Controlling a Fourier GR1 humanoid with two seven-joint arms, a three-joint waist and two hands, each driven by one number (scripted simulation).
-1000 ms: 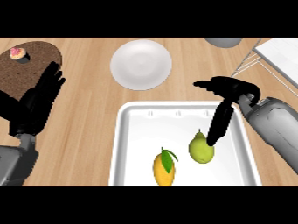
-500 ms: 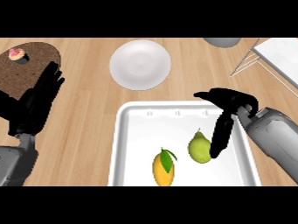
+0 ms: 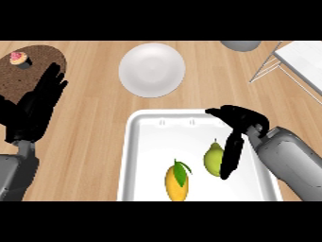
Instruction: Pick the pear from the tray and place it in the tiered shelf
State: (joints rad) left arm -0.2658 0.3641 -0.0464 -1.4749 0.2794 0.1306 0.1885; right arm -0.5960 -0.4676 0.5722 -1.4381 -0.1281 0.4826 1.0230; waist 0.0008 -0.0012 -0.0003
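We see the right hand (image 3: 245, 122) over the white tray (image 3: 144, 142), unclenched and holding nothing: its black thumb runs straight down along the right side of the pear (image 3: 212, 158) and covers that edge of it, so we cannot tell whether it touches the fruit or only passes in front of it. The fingers point left, apart from the pear. The pear is smooth, yellow-green and upright, in the right half of the tray, near a glossy orange-yellow fruit (image 3: 178, 182) with a green leaf. The tray is a rounded rectangle with a raised rim; its lower edge is cut off. The grey forearm hides part of its right rim. Beyond it on the pale wood-grain tabletop (image 3: 100, 127) lies a plain white round plate (image 3: 151, 69). At the upper right, the tiered shelf (image 3: 304, 56) shows only a white slab and thin wire legs, the rest out of view. A grey rounded thing (image 3: 240, 45) is clipped at the top. At the left, the left hand (image 3: 29, 109) rests open, fingers up, overlapping a speckled brown round board (image 3: 10, 75) that carries a small pink-topped cake (image 3: 20, 59).
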